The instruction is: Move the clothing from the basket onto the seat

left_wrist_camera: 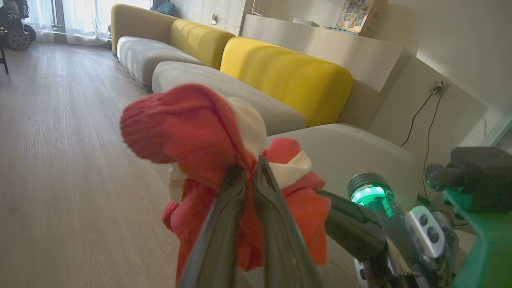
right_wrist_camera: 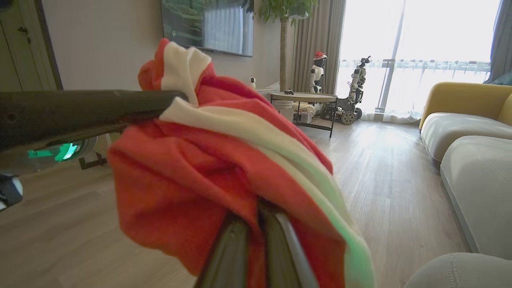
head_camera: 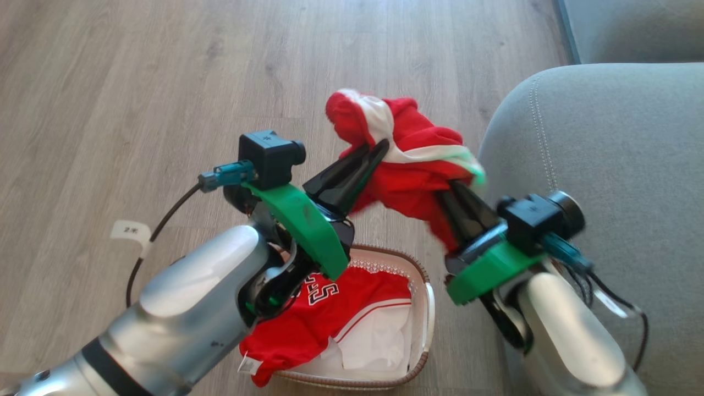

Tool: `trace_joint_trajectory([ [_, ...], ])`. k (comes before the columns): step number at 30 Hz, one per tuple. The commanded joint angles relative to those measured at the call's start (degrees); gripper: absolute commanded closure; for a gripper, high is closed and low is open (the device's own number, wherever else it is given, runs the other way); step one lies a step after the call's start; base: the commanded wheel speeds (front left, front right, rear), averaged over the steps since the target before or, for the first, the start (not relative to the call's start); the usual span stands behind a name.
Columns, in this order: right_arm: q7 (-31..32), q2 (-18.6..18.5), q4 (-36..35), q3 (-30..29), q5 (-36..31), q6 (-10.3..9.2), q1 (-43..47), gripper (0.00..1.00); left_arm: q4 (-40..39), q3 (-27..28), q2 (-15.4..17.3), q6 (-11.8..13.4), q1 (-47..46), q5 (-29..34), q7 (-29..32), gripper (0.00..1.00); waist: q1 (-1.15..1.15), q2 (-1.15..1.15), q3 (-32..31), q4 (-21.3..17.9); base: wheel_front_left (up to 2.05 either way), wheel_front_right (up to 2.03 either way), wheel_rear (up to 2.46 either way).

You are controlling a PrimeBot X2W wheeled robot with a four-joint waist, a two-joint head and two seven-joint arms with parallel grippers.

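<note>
A red piece of clothing with white trim [head_camera: 410, 165] hangs in the air above the floor, between the basket [head_camera: 421, 275] and the seat [head_camera: 605, 165]. My left gripper [head_camera: 377, 148] is shut on its left part; its fingers [left_wrist_camera: 224, 224] pinch the cloth [left_wrist_camera: 192, 128]. My right gripper [head_camera: 454, 190] is shut on its lower right part, fingers [right_wrist_camera: 240, 248] clamped in the fabric [right_wrist_camera: 192, 176]. In the basket lie a red jersey [head_camera: 324, 319] with black-and-white letters and a white garment [head_camera: 379, 341]. My left forearm covers the basket's left side.
Wooden floor [head_camera: 137, 82] stretches to the left and behind. Another grey cushion [head_camera: 632, 27] lies beyond the seat. The left wrist view shows yellow backrests [left_wrist_camera: 288, 76] along a long sofa. Far off stand a small table [right_wrist_camera: 304, 98] and other robots [right_wrist_camera: 352, 96].
</note>
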Motion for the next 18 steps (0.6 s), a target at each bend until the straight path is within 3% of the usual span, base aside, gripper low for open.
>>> trace_joint_trajectory([
  [1, -0.5, 0.8, -2.4, 0.3, 0.1, 0.41, -0.7, 1.00, -1.3, 2.6, 1.6, 0.3, -2.4, -0.4, -0.6, 1.00, 0.00, 0.00, 0.0, -0.1, 0.00, 0.00, 0.00],
  [5, -0.5, 0.5, -6.1, -2.7, 0.1, 0.41, 2.0, 1.00, -1.4, 2.4, 2.2, 0.4, -1.8, -0.4, -0.6, 1.00, 0.00, 0.00, -0.1, -0.7, 0.00, 0.00, 0.00],
  [6, -0.5, 0.4, -6.8, -3.4, 0.0, 0.41, 2.4, 1.00, -1.5, 2.3, 2.3, 0.4, -1.7, -0.4, -0.5, 0.77, 0.00, 0.00, -0.2, -0.9, 0.00, 0.00, 0.00],
  [8, -0.5, 0.3, -8.2, -4.8, 0.1, 0.41, 3.3, 1.00, -1.8, 2.1, 2.3, 0.5, -1.5, -0.4, -0.4, 0.00, 0.00, 0.00, -0.3, -1.3, 0.00, 0.00, 0.00],
  [18, -0.5, -0.5, -13.0, -9.9, -0.3, 0.41, 5.7, 1.00, -4.6, 1.2, 3.1, 1.5, -1.3, 0.9, -0.4, 0.00, 0.00, 0.00, 0.4, -4.4, 0.00, 0.00, 0.00],
])
